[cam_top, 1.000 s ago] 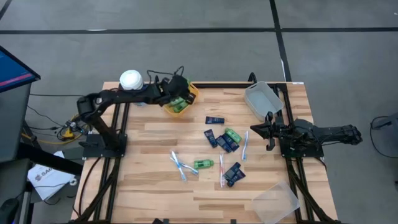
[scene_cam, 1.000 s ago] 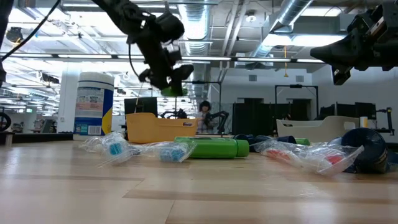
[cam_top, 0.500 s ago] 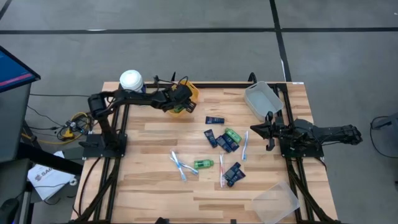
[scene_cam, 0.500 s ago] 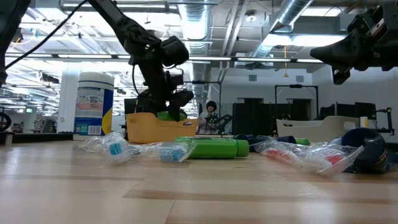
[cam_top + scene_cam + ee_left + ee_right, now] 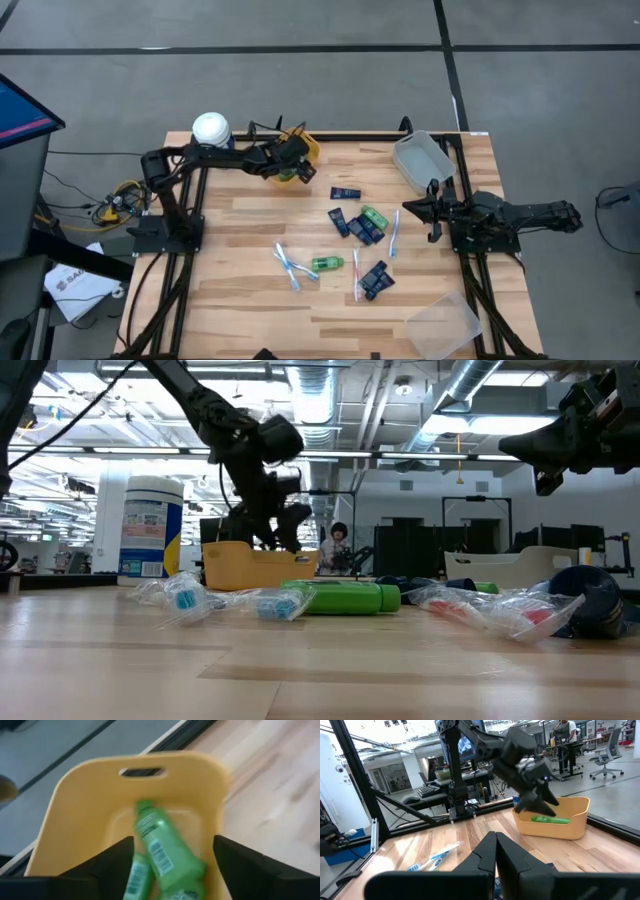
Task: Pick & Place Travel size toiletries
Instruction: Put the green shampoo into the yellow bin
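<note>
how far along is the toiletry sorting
Early on. Done: a few green bottles lie in the yellow bin. In hand: nothing; the left pincer is open over that bin with one bottle just below it, and the right pincer waits shut at the table's right side. Left: the navy tubes, toothbrushes and two more green bottles lie on the table.

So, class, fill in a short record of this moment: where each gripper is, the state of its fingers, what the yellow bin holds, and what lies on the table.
left gripper: open, over the yellow bin
right gripper: shut, empty, at the table's right side
yellow bin contents: green bottles
table: navy tubes, toothbrushes, two more green bottles
</note>
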Robot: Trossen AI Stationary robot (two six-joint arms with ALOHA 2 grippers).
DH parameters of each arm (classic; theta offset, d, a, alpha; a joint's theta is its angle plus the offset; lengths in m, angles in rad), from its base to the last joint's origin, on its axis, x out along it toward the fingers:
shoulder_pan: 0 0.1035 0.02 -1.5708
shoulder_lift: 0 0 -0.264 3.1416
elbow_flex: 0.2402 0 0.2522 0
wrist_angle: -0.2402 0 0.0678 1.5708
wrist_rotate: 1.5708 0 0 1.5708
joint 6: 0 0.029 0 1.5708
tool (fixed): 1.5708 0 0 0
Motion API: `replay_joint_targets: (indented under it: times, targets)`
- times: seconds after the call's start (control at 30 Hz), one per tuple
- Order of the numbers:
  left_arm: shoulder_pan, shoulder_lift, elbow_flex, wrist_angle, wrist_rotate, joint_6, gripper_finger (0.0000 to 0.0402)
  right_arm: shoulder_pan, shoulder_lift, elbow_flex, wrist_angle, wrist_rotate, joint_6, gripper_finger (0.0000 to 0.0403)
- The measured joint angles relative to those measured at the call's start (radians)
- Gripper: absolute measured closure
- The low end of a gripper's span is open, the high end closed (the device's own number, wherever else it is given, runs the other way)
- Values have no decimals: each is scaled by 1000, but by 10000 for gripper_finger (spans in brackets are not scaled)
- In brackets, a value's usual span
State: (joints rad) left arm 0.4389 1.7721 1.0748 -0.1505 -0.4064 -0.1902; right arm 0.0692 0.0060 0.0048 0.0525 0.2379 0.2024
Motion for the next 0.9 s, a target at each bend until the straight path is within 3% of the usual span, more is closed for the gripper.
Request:
replay_joint_targets:
  times: [0.23, 0.37, 0.47, 0.67, 0.9]
  targets:
    - [-84, -199, 0, 6, 178, 40, 93, 0, 0, 0, 0, 0, 0, 403]
    - [-205, -286, 1, 10, 308, 155, 98, 0, 0, 0, 0, 0, 0, 403]
    - [-322, -308, 1, 19, 320, 198, 100, 0, 0, 0, 0, 0, 0, 403]
    - [-493, -236, 1, 55, 260, 153, 95, 0, 0, 0, 0, 0, 0, 403]
    - [-598, -63, 0, 158, 250, 40, 93, 0, 0, 0, 0, 0, 0, 403]
